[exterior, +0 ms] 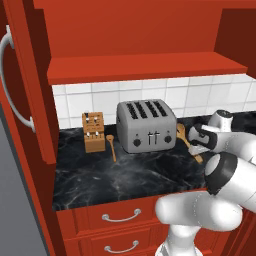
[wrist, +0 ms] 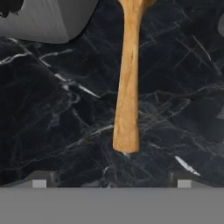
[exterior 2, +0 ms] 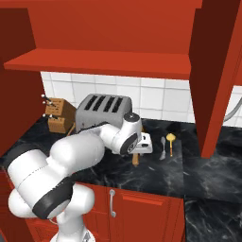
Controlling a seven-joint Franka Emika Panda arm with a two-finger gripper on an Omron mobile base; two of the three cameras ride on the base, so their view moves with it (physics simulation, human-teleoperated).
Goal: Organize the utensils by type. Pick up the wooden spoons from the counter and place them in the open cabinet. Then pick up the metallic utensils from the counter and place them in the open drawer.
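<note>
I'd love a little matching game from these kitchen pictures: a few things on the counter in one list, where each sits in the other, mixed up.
Things:
1. knife block
2. toaster
3. gold-tinted piece
4. wooden spoon

Places:
A. under the robot's hand, handle end lying ahead of the fingers
B. beside a silver spoon, right of the arm
C. at the counter's left end
D. between the knife block and the hand

Pairs: 1-C, 2-D, 3-B, 4-A

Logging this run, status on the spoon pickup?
Gripper open, hanging over the wooden spoon's handle, not touching. Spoon flat on the counter. Toaster close beside it.
</note>
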